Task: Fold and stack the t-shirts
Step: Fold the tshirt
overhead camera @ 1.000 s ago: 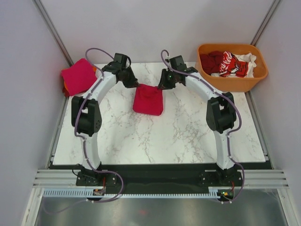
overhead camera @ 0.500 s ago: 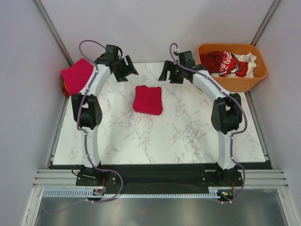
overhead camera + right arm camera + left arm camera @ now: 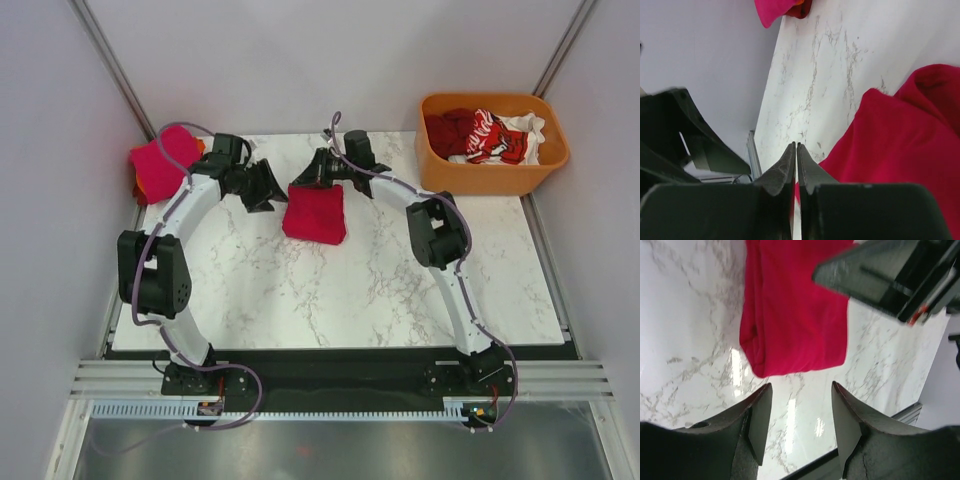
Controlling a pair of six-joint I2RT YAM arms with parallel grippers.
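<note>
Top external view puts the folded crimson cloth t-shirt (image 3: 315,212) on the white marble table (image 3: 400,280), far of centre and slightly longer near-to-far. Your right gripper (image 3: 300,179) is nearest, at the shirt's far-left corner, jaws pressed together with nothing visibly pinched. Your left gripper (image 3: 270,188), spread wide and empty, faces the shirt's left edge.

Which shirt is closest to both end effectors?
The folded crimson t-shirt alone mid-table; the pink stack sits at the left edge, others in the orange tub.
</note>
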